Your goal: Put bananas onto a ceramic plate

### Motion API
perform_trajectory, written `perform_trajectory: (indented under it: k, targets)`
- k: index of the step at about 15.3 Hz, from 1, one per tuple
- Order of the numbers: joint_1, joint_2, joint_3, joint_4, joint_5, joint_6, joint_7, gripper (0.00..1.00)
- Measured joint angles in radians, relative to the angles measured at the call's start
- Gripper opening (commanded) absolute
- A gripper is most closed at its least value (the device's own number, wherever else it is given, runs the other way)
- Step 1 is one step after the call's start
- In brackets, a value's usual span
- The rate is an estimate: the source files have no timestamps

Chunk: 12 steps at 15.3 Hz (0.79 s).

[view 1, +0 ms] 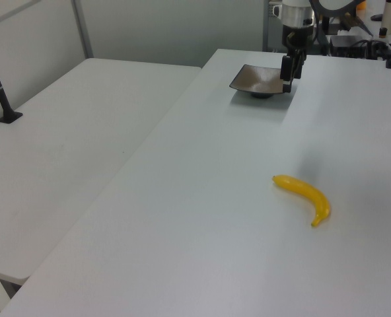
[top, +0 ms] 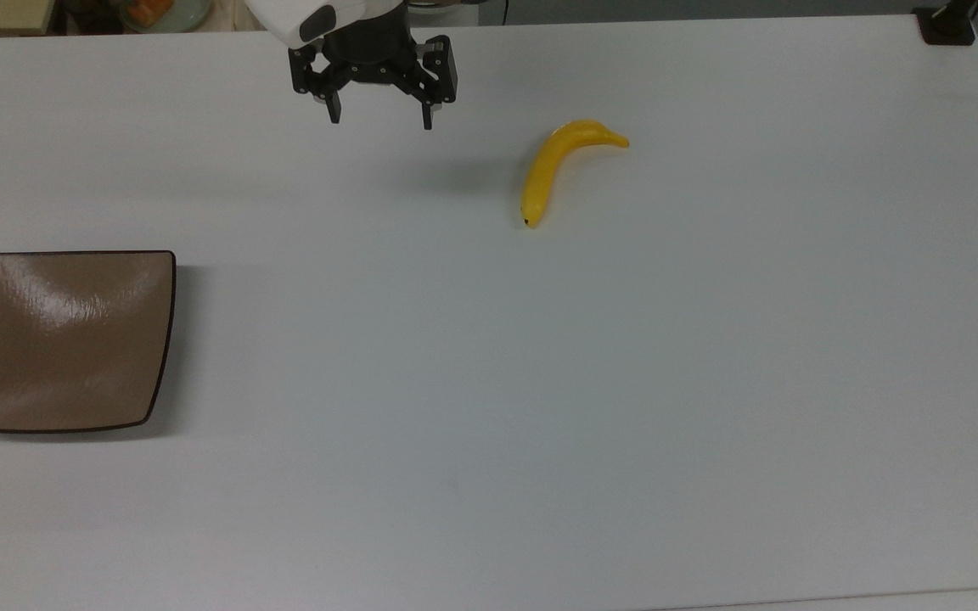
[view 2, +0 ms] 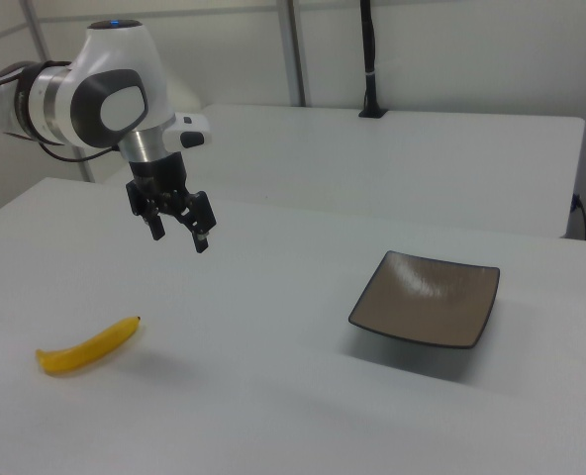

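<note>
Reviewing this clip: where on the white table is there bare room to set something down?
Bare surface runs between the glossy brown square plate and the yellow curved banana, along the top view's whole lower half, and to the banana's right in the top view. The plate itself holds nothing. The open black two-finger gripper hangs above the white table near its far edge, so passing there is tighter.

white table [top: 540,424] | second table [view 2: 451,148] behind | black post [view 2: 370,59]

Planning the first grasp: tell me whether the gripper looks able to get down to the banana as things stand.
Probably yes. The gripper hangs open above the table, holding nothing, and the banana lies alone on bare surface with nothing between them. The plate sits far off toward the top view's left, out of the way.
</note>
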Motion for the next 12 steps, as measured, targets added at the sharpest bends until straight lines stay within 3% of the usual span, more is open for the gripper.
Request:
perform_trajectory:
  k: [12]
  targets:
    - [0.000,0.000,0.000,-0.016,0.000,0.000,-0.001,1.00]
